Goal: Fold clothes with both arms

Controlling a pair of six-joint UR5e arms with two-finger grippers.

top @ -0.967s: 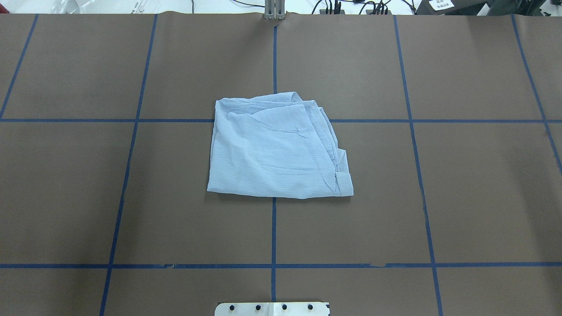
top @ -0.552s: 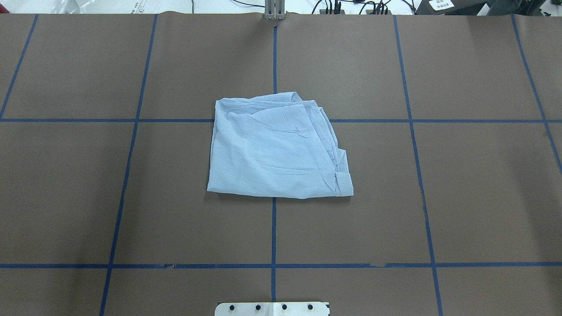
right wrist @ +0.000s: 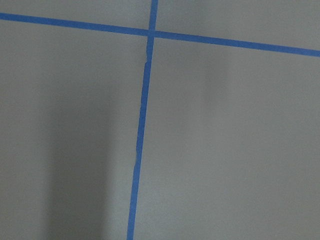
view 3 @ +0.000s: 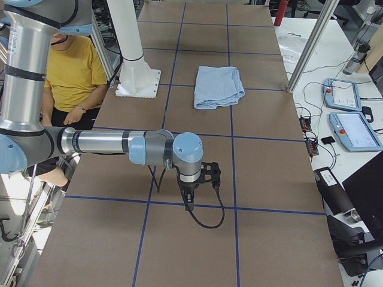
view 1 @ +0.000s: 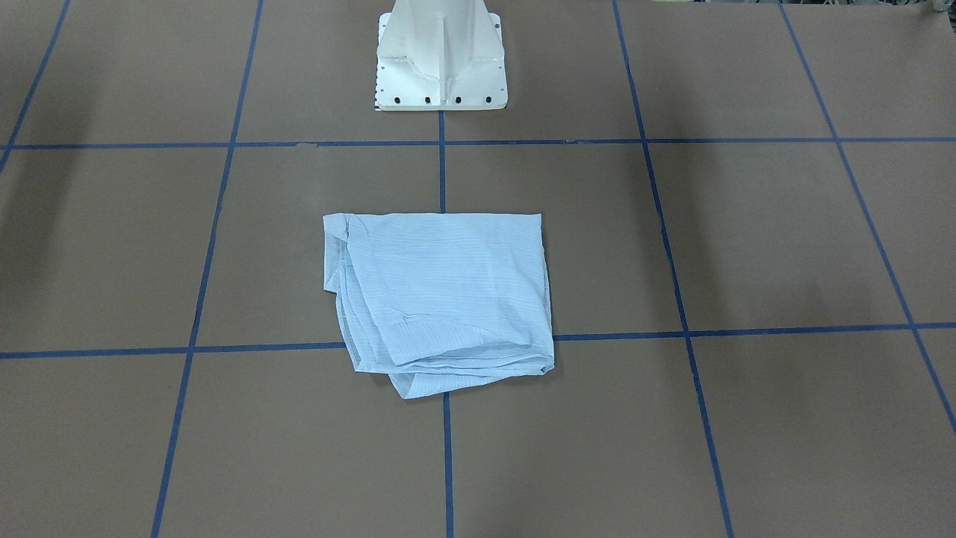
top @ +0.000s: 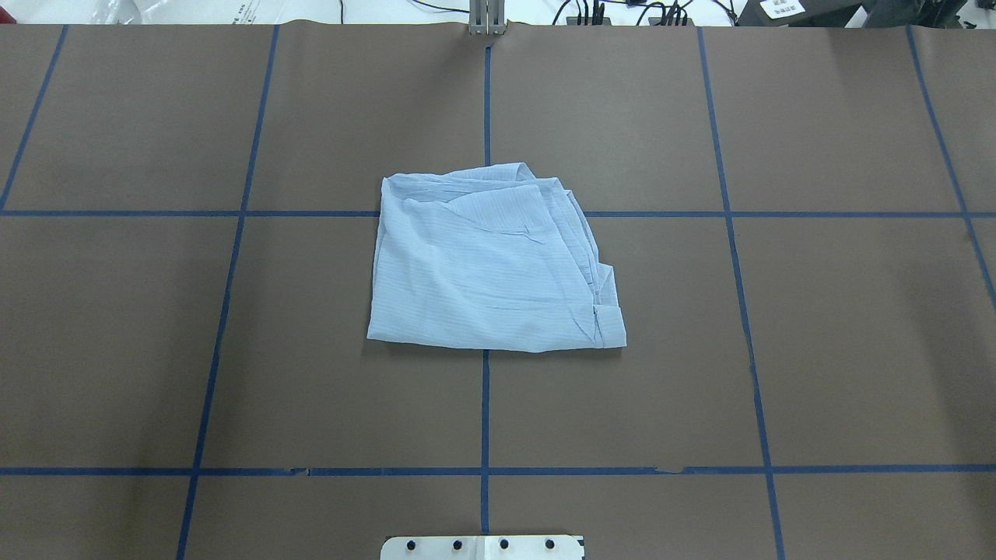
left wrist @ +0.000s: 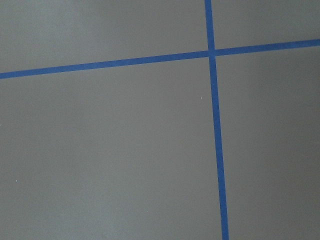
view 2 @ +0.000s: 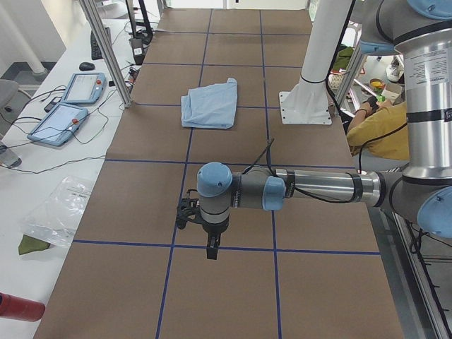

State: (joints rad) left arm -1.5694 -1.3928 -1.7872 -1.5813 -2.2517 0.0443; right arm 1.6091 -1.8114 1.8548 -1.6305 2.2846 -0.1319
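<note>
The pale blue striped shirt (top: 490, 264) lies folded into a rough square at the middle of the brown table, also in the front-facing view (view 1: 441, 291) and both side views (view 2: 210, 103) (view 3: 219, 86). No arm touches it. My left gripper (view 2: 212, 248) shows only in the exterior left view, pointing down over the table's left end, far from the shirt. My right gripper (view 3: 190, 203) shows only in the exterior right view, pointing down over the right end. I cannot tell whether either is open or shut. Both wrist views show only brown table and blue tape lines.
The white pedestal base (view 1: 441, 60) stands at the robot's side of the table. Blue tape lines (top: 485, 404) grid the brown surface. A person in a yellow shirt (view 3: 72, 72) sits behind the base. Tablets (view 2: 63, 106) and aluminium posts (view 3: 311, 42) lie beyond the far edge.
</note>
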